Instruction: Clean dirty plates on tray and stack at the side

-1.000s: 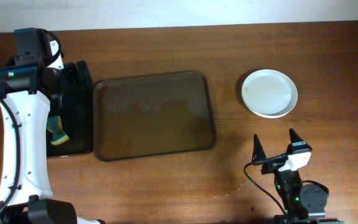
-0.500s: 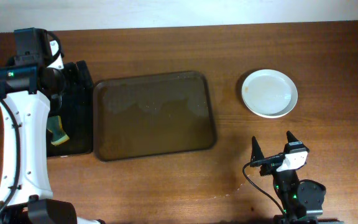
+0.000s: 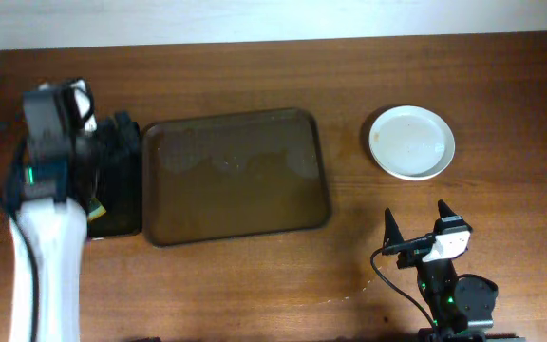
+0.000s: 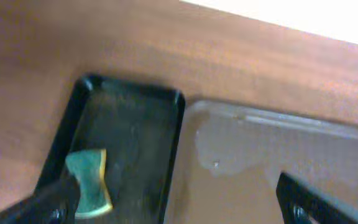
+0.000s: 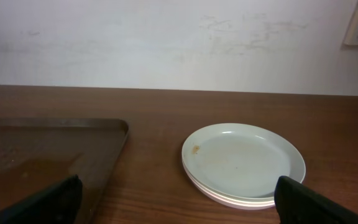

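The white plates [image 3: 411, 142] sit in a stack on the table to the right of the brown tray [image 3: 235, 176]; in the right wrist view the stack [image 5: 243, 163] shows a small orange-brown spot on the top plate. The tray holds no plates and shows wet patches [image 4: 278, 155]. My right gripper [image 3: 416, 228] is open and empty near the front edge, short of the stack [image 5: 176, 202]. My left gripper [image 3: 103, 142] is open over the black tray [image 3: 112, 180], its fingers straddling the black tray's right edge [image 4: 173, 208].
A green and yellow sponge [image 4: 89, 180] lies in the black tray [image 4: 129, 137], left of the brown tray. A pale wall lies beyond the table's far edge [image 5: 179, 87].
My left arm is moving, blurred with motion. The right arm holds still. The plates and trays have not moved.
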### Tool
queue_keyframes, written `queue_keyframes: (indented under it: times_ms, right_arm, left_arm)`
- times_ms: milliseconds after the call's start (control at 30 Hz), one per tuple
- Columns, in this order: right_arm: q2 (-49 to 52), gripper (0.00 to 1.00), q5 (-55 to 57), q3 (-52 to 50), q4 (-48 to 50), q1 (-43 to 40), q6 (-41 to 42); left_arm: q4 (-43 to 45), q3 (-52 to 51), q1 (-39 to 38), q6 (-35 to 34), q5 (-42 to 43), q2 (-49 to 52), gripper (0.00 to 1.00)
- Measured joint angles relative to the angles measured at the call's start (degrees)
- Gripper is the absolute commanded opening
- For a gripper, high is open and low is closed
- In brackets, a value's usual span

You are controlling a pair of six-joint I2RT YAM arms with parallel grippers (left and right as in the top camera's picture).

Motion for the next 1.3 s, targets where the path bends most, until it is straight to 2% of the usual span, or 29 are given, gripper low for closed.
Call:
queue_keyframes:
  times_ms: [100, 133, 167, 200, 233, 333, 433, 567, 667, 733, 833, 1300]
  right_arm:
    - [0.0, 0.98, 0.0, 0.0, 0.1, 0.0, 0.0]
    - [0.0, 0.98, 0.0, 0.0, 0.1, 0.0, 0.0]
    - [0.0, 0.98, 0.0, 0.0, 0.1, 0.0, 0.0]
    - [0.0, 0.98, 0.0, 0.0, 0.0, 0.0, 0.0]
    - [-0.1, 0.98, 0.0, 0.0, 0.1, 0.0, 0.0]
    - [0.0, 0.98, 0.0, 0.0, 0.0, 0.0, 0.0]
    - [0.0, 0.99, 0.0, 0.0, 0.0, 0.0, 0.0]
    - [0.0, 0.98, 0.0, 0.0, 0.0, 0.0, 0.0]
    - [0.0, 0.98, 0.0, 0.0, 0.0, 0.0, 0.0]
    - [0.0, 0.98, 0.0, 0.0, 0.0, 0.0, 0.0]
    - [0.0, 0.98, 0.0, 0.0, 0.0, 0.0, 0.0]
    - [0.0, 0.98, 0.0, 0.0, 0.0, 0.0, 0.0]
  left_arm:
    - [11.5, -13.5, 0.0, 1.3, 1.0, -14.5, 0.99]
    - [14.9, -21.5, 0.0, 1.7, 1.2, -22.0, 0.99]
    - [16.9, -24.8, 0.0, 1.7, 1.3, -25.0, 0.99]
    - [25.4, -33.2, 0.0, 1.9, 1.4, -30.5, 0.99]
    - [28.7, -38.4, 0.0, 1.9, 1.4, -34.0, 0.99]
    - [36.8, -54.8, 0.0, 2.1, 1.8, -44.9, 0.99]
    - [40.7, -63.4, -0.1, 3.4, 2.1, -53.4, 0.99]
    - [40.9, -68.7, -3.0, 9.4, 2.4, -63.3, 0.99]
    - [35.2, -70.2, -5.2, 15.6, 2.4, -70.1, 0.99]
    - [34.5, -70.9, -5.3, 17.7, 2.3, -72.3, 0.99]
    - [34.6, -70.9, -5.4, 19.1, 2.3, -74.8, 0.99]
    - [34.6, -70.9, -5.6, 19.7, 2.3, -74.8, 0.99]
